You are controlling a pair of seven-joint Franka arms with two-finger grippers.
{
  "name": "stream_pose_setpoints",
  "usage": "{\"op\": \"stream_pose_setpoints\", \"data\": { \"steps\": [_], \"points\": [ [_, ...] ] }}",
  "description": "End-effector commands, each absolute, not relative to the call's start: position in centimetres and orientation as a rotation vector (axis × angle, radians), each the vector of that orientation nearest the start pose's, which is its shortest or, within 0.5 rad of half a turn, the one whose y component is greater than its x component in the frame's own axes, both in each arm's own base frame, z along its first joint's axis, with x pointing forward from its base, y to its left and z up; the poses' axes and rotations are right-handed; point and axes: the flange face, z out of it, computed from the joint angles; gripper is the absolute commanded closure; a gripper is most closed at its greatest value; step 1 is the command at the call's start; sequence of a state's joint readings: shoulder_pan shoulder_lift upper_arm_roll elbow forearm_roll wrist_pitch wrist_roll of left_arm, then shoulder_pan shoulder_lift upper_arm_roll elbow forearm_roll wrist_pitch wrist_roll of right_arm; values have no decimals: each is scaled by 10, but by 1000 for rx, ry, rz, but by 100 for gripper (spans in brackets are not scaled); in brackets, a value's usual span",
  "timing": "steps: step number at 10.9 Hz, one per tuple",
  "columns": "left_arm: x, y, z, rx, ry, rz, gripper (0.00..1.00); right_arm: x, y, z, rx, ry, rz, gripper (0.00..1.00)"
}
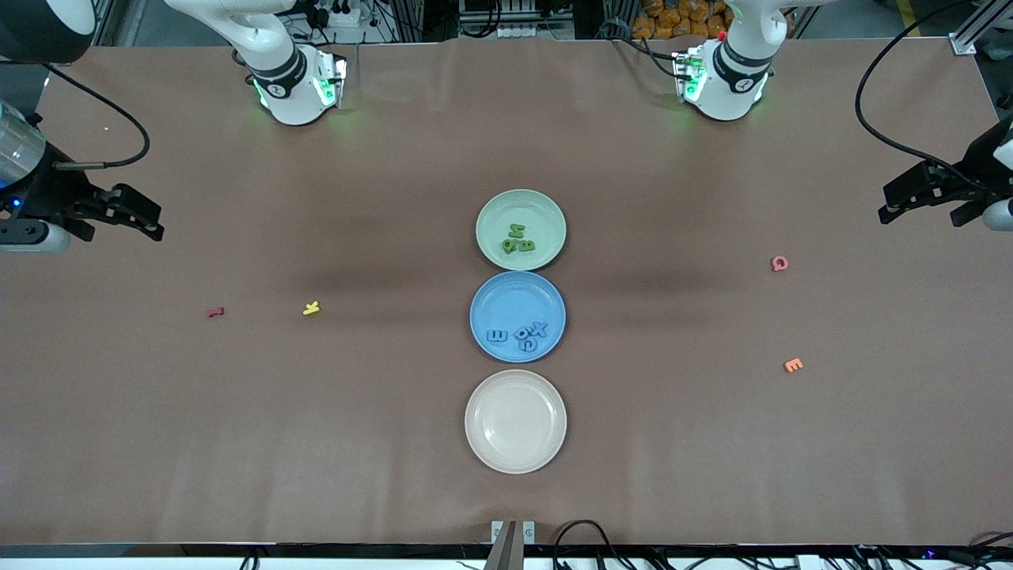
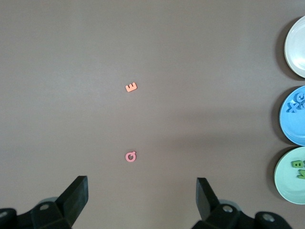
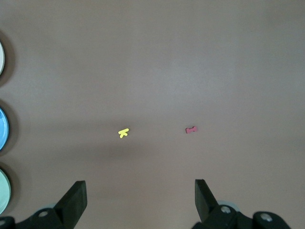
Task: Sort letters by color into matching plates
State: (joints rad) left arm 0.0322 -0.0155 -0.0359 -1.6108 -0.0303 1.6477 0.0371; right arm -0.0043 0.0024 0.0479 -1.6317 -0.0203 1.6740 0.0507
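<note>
Three plates lie in a row at the table's middle: pale green [image 1: 506, 207] with green letters [image 1: 516, 240], blue [image 1: 506, 297] with blue letters [image 1: 518, 334], and bare cream [image 1: 515, 421] nearest the camera. A pink letter [image 1: 779, 264] and an orange E [image 1: 793, 365] lie loose toward the left arm's end. A yellow letter [image 1: 311, 308] and a red letter [image 1: 215, 312] lie toward the right arm's end. My left gripper [image 1: 922, 215] is open and empty, up above the pink letter [image 2: 130, 156]. My right gripper [image 1: 154, 222] is open and empty, up above the red letter [image 3: 191, 129].
The brown table cloth [image 1: 673, 443] runs wide between the plates and the loose letters. Black cables [image 1: 886, 119] hang by both arms at the table's ends. The arm bases [image 1: 297, 87] stand along the edge farthest from the camera.
</note>
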Motion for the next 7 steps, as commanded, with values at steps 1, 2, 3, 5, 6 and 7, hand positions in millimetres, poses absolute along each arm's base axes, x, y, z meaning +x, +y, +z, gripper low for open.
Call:
{"op": "stream_pose_setpoints", "data": {
  "steps": [1,2,3,5,6,7],
  "points": [
    [556,-3,624,-3168,69,-74,0,563,28,611,-3149,-32,-80,0],
    [556,-3,624,-3168,69,-74,0,564,28,615,-3151,-33,-93,0],
    [556,-3,624,-3168,69,-74,0,568,29,617,-3151,-35,-100,0],
    [556,-3,624,-3168,69,-74,0,570,30,620,-3152,-40,-105,0],
    [556,-3,624,-3168,69,-74,0,570,31,620,-3150,-42,-105,0],
    [557,-3,623,-3168,69,-71,0,570,31,620,-3150,-45,-105,0]
  ]
}}
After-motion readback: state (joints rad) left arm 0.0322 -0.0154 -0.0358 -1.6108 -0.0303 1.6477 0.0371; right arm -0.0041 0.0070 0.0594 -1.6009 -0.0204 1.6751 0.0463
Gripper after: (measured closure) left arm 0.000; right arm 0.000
